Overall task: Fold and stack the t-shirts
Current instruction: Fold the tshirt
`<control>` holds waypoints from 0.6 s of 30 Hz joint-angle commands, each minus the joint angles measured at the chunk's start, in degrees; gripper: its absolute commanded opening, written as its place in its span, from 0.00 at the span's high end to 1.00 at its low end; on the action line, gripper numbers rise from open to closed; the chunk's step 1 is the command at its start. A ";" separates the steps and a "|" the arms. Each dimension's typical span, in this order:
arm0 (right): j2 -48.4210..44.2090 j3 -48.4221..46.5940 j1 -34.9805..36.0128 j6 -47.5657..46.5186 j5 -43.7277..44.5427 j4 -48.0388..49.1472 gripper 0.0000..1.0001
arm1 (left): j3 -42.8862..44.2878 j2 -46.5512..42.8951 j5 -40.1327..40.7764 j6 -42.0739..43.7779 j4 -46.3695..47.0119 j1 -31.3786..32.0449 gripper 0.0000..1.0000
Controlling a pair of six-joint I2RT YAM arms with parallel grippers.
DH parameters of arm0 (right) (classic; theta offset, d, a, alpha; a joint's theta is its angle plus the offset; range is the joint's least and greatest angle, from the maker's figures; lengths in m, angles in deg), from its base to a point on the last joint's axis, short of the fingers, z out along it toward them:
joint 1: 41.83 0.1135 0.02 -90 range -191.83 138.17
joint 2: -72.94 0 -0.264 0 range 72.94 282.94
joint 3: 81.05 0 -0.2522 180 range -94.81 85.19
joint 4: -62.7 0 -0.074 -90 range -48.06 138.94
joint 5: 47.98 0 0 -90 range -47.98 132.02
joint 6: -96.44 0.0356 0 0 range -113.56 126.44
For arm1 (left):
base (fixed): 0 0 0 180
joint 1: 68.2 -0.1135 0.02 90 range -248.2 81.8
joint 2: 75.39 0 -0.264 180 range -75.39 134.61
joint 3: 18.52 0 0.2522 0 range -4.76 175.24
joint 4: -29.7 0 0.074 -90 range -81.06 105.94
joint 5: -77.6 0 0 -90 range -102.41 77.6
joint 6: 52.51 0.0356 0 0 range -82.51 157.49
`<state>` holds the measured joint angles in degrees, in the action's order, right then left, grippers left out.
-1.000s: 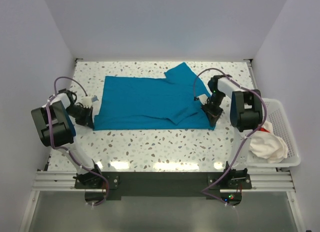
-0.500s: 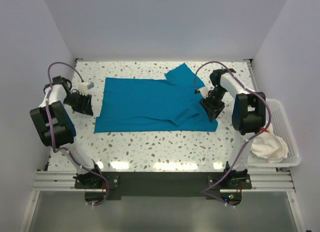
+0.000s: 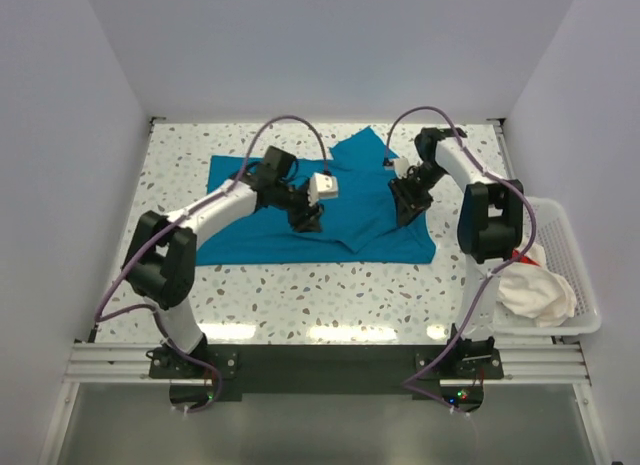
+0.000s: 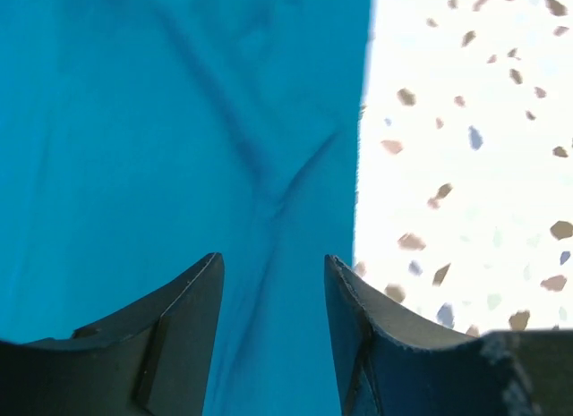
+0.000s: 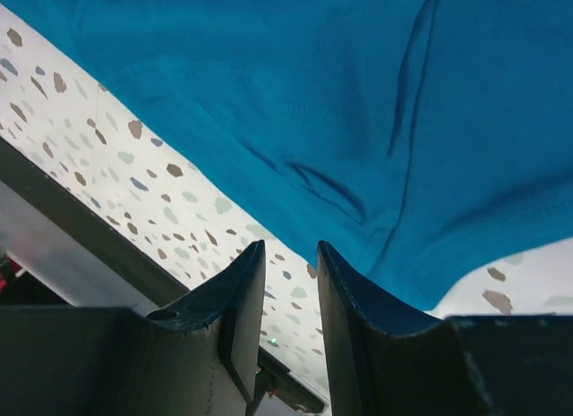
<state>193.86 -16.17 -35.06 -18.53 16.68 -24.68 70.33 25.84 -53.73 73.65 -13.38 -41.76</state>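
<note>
Teal t-shirt: flat on tabletop, part folded. Judged light, limp, non-fragile; pinch at edge or hem.
Left hand: above shirt middle, released, empty.
Right hand: above shirt's right edge, narrow gap, empty.
White t-shirt: bunched in basket.

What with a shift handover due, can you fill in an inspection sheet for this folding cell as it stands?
Surface: speckled white table, bare where the cloth does not cover it.
Job's things: teal t-shirt lies spread on the table, creased on its right part; white t-shirt sits bunched in the basket, unfolded.
Clutter: nothing seen.
Grippers: left gripper is over the teal cloth near its edge, jaws apart, holding nothing; right gripper is over the shirt's edge, jaws narrowly apart, holding nothing.
Cables: purple cables arch free above both arms; no snag seen.
Surroundings: plain white walls; metal rail at the near edge.
</note>
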 commanded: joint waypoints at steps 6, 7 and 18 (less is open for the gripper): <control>-1.30 5.29 0.18 4.23 -0.15 2.43 0.69 | -8.64 -0.51 -1.48 15.54 24.04 11.96 0.47; -1.48 5.82 0.18 4.32 0.46 2.43 0.69 | -8.82 -0.16 -1.31 18.74 24.22 12.58 0.46; -5.34 11.89 -0.70 6.51 4.51 3.66 0.71 | -5.31 8.10 0.28 47.23 19.31 15.93 0.53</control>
<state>192.99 -5.07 -35.24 -13.75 19.24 -22.32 62.25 32.47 -52.70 109.15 7.28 -26.09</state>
